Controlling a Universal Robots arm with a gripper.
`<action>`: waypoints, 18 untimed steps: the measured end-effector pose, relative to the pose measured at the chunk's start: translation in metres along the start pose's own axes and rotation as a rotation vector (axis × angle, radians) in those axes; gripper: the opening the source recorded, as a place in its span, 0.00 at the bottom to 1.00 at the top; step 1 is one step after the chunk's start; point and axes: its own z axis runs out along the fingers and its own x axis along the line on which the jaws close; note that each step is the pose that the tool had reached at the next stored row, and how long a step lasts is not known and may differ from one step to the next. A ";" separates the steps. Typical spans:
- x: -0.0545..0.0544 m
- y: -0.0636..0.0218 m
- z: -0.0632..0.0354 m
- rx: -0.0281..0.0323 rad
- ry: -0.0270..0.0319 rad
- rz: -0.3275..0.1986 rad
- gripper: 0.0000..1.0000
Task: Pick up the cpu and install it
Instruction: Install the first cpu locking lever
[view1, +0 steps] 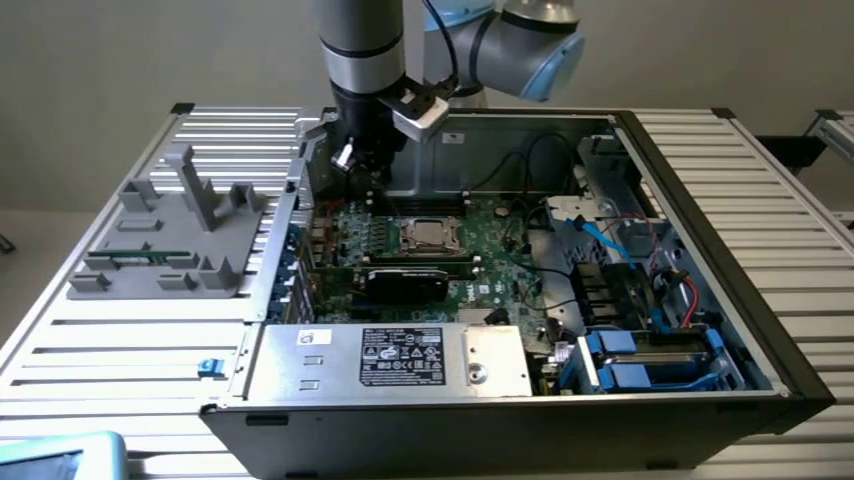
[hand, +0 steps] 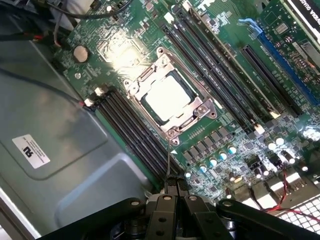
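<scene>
Cpu (hand: 167, 95) lies in the socket (hand: 172, 131) (silvery top up), well apart from the clenched, empty hand (hand: 172, 186).

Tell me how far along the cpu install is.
Done, by the look of it: the cpu sits flat inside the socket frame on the motherboard. In hand: the end effector hangs above the board, off to one side of the socket, not touching the cpu. Left: I cannot tell whether the frame is latched down.
</scene>
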 end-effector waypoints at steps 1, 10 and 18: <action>0.000 0.0001 0.0004 -0.0031 0.0019 0.015 0.12; -0.001 0.0006 0.0036 -0.0222 0.0105 0.147 0.12; -0.001 0.0007 0.0049 0.0473 -0.0676 0.237 0.12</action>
